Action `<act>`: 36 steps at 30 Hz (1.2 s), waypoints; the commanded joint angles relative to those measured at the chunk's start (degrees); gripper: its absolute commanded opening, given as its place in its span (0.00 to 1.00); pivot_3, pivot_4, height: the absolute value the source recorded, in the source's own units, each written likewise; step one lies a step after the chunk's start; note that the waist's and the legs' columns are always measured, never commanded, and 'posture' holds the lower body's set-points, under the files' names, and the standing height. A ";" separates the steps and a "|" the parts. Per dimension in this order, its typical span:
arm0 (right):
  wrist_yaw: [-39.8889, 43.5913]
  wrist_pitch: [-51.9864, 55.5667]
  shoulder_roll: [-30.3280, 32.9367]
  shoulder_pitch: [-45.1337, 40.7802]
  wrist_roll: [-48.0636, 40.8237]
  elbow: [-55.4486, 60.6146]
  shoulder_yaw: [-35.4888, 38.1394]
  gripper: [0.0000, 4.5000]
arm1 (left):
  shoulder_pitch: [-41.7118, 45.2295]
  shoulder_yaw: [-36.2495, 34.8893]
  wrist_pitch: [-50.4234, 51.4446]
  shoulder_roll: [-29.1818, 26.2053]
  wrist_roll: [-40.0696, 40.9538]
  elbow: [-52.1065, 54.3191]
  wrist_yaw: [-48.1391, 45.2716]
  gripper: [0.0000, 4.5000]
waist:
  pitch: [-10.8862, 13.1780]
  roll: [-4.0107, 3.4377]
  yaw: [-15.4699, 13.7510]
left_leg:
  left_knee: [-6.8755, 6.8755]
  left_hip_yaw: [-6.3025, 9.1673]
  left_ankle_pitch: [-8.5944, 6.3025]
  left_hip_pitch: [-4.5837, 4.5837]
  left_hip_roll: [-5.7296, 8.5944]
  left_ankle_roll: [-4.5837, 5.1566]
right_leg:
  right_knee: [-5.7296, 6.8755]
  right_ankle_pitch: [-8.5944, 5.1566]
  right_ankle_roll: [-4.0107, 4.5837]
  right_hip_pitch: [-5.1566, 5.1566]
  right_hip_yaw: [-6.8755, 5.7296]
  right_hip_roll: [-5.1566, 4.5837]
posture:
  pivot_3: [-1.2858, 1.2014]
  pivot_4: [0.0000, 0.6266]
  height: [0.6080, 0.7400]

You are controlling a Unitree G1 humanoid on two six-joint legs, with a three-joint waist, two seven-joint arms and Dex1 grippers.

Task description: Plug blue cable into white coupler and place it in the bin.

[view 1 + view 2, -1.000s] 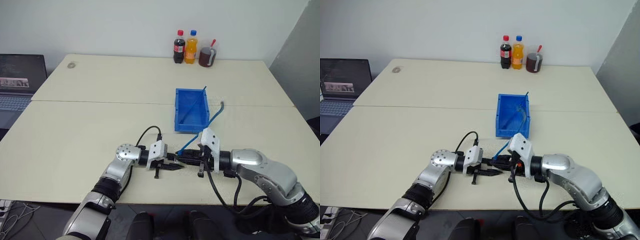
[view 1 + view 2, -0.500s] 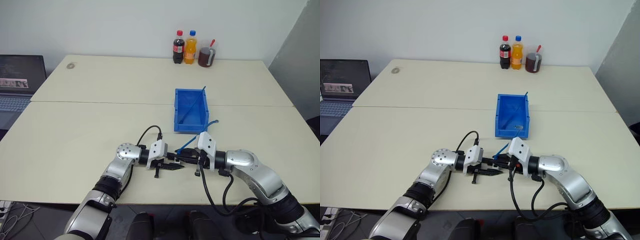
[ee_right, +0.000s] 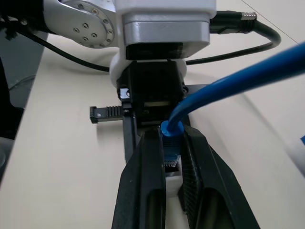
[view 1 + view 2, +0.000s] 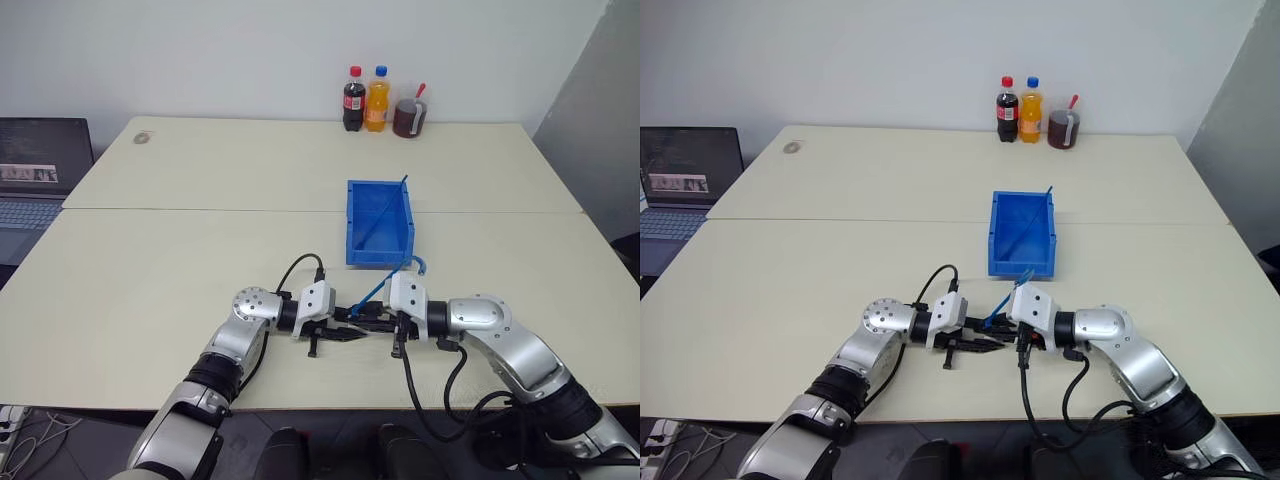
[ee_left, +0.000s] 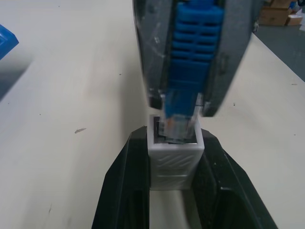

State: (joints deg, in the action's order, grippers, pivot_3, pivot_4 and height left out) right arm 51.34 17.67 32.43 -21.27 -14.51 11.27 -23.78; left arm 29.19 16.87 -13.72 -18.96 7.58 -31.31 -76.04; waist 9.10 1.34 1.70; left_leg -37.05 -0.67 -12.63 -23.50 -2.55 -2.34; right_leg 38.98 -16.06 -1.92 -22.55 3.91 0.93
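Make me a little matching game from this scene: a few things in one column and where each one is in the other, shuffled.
Things:
1. white coupler
2. blue cable
3. bin
4. drink bottles

Places:
A. at the table's far edge, by the wall
B. clamped between the left gripper's fingers
C. on the table just beyond both grippers
D. plug end pinched in the right gripper, at the coupler's socket

Pairs: 1-B, 2-D, 3-C, 4-A
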 commanded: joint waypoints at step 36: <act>6.50 -3.98 -5.05 -2.59 9.69 -22.09 -4.91 0.04 | -0.52 0.02 0.58 -0.27 -0.91 1.67 1.49 0.18 | -0.66 0.25 1.17 | 0.21 0.01 -0.01 1.05 -0.15 0.00 | 0.06 -0.33 0.62 0.82 0.04 0.06 | 0.52 0.24 1.00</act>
State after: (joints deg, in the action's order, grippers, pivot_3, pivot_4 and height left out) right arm 59.03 10.46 26.75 -26.07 -10.46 -2.90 -25.70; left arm 28.45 16.48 -12.58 -19.98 6.61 -31.40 -74.50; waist 8.44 1.60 2.87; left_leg -36.84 -0.65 -12.64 -22.43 -2.70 -2.34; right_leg 39.04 -16.39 -1.30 -21.71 3.96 0.99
